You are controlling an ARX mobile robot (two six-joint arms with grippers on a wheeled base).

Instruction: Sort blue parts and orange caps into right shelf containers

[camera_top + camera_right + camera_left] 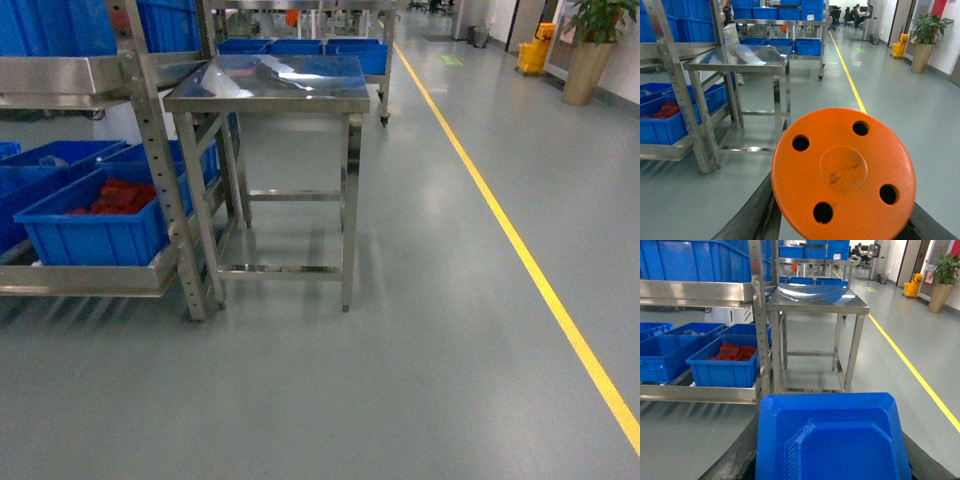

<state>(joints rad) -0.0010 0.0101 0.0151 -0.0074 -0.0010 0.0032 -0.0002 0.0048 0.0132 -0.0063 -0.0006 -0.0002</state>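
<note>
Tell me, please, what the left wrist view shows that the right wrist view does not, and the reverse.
Only the left wrist view shows a blue part filling its foreground. Only the right wrist view shows an orange cap with four holes close up. Both share the steel table, the shelf with blue containers, the yellow floor line and the potted plant.

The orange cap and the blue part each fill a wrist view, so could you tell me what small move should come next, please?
Probably roll the base toward the shelf. The orange cap and blue part fill the wrist views, apparently already carried, while the containers sit across open floor, out of reach.
</note>
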